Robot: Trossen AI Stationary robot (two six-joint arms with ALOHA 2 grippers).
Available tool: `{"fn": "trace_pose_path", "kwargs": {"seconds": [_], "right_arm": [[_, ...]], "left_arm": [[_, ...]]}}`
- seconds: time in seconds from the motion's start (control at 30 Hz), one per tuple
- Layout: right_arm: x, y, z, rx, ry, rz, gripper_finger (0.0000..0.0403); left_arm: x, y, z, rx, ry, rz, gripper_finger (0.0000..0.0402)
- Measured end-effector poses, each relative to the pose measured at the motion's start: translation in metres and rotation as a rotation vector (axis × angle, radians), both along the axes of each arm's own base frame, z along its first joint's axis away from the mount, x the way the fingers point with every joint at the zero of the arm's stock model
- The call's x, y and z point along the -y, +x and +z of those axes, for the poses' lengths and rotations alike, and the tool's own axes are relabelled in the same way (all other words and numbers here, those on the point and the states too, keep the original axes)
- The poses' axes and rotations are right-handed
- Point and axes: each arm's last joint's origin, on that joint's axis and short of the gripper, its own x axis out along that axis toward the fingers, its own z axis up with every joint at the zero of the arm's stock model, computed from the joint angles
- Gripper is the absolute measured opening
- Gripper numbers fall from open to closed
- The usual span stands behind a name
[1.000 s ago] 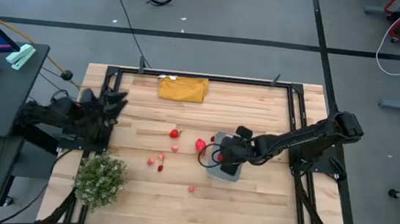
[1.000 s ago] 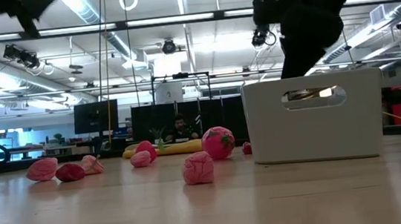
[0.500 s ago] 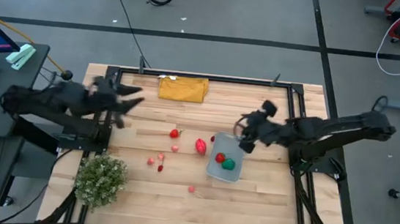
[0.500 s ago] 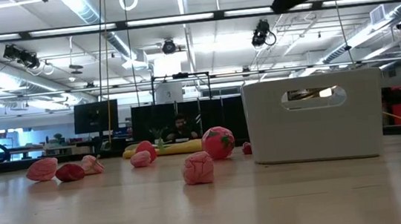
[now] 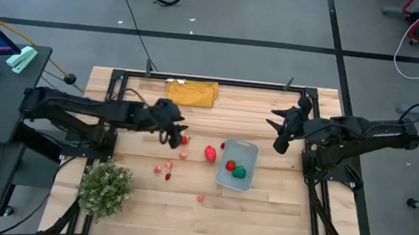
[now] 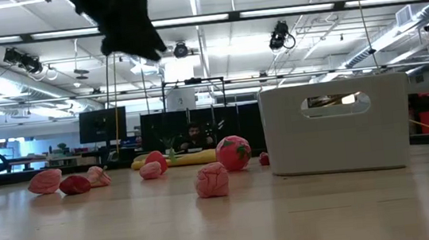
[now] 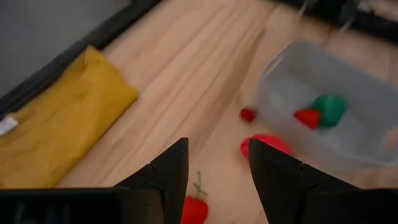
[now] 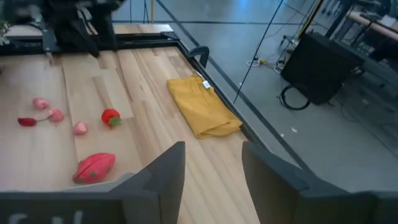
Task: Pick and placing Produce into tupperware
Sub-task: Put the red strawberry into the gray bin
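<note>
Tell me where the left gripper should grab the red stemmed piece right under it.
Grip the round red body of the stemmed piece, not the thin green stem, coming straight down. The left gripper hangs open right above it, with bare table on both sides for the fingers.

in the low view the tupperware (image 6: 336, 125) wall hides its contents; both arms are cut off at the top edge. left wrist view is blurred.

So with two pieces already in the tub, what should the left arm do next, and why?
Probably lower the open left gripper onto the small red piece with a green stem and close. The piece lies on the table just beside that gripper, outside the tupperware, while the right gripper is off to the container's far side.
</note>
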Motion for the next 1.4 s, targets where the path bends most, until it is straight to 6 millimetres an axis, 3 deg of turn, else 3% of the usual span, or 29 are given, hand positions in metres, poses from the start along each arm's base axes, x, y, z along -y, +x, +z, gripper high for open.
{"fn": "trace_pose_path", "kwargs": {"seconds": [0.57,0.97,1.23,1.4], "right_arm": [[0.001,0.001,0.002,-0.028,-0.104,0.006,0.0167],[0.001,0.001,0.002,-0.029,-0.104,0.005,0.0167],[0.001,0.001,0.002,-0.031,-0.104,0.006,0.0169],[0.001,0.001,0.002,-0.031,-0.104,0.006,0.017]], "left_arm": [[-0.023,0.046,-0.094,-0.358,-0.078,-0.084,0.0172],[-0.024,0.055,-0.111,-0.395,-0.053,-0.113,0.0172],[-0.027,0.062,-0.141,-0.471,-0.063,-0.109,0.0172],[-0.032,0.062,-0.144,-0.469,-0.066,-0.092,0.0172]]}}
